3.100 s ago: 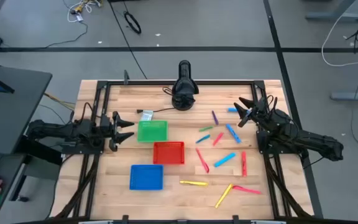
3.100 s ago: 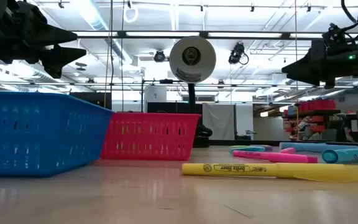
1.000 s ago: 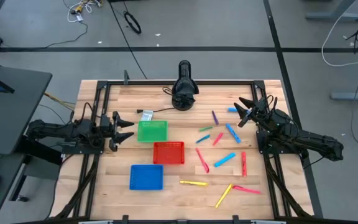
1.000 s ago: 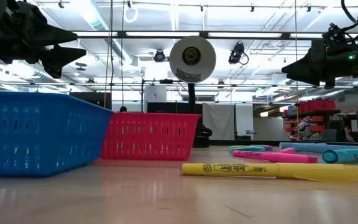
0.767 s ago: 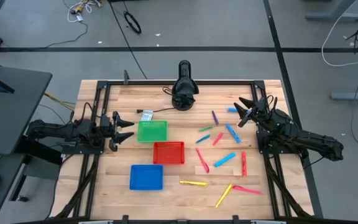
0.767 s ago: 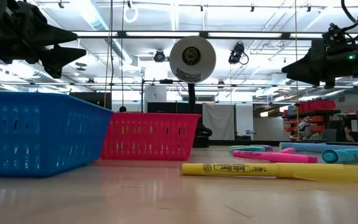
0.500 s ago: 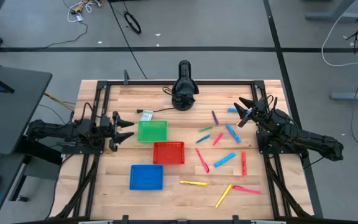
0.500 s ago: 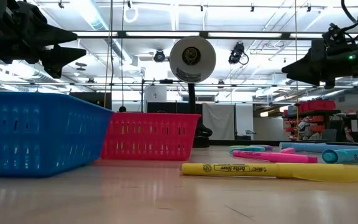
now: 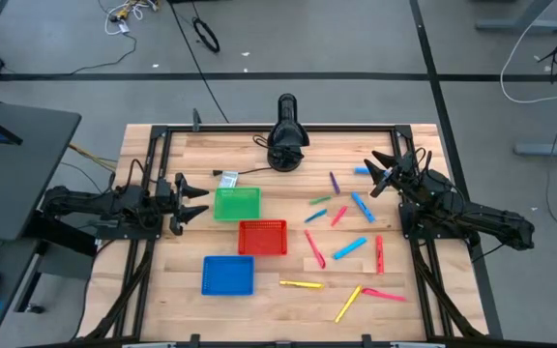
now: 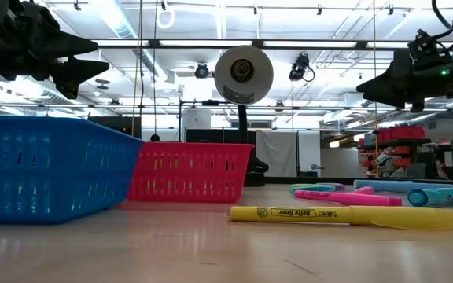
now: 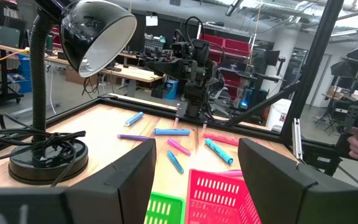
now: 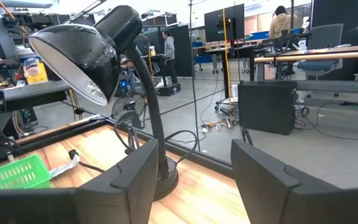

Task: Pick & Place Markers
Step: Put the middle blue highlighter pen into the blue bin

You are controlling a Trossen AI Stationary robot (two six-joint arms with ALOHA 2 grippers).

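Several markers in blue, pink, yellow, green and purple lie scattered flat on the table's right half, among them a blue one (image 9: 349, 247), a pink one (image 9: 314, 248) and a yellow one (image 9: 301, 284). My left gripper (image 9: 201, 199) hovers open at the table's left edge beside the green basket (image 9: 237, 203), with nothing between its fingers. My right gripper (image 9: 377, 174) hovers open at the far right, above the table near a blue marker (image 9: 362, 206). Both grippers are well above the table in the low view.
A red basket (image 9: 262, 237) sits mid-table and a blue basket (image 9: 228, 275) nearer the front left. A black desk lamp (image 9: 286, 143) stands at the far edge with its cord. A white tag (image 9: 227, 178) lies by the green basket. Bare wood shows at the front.
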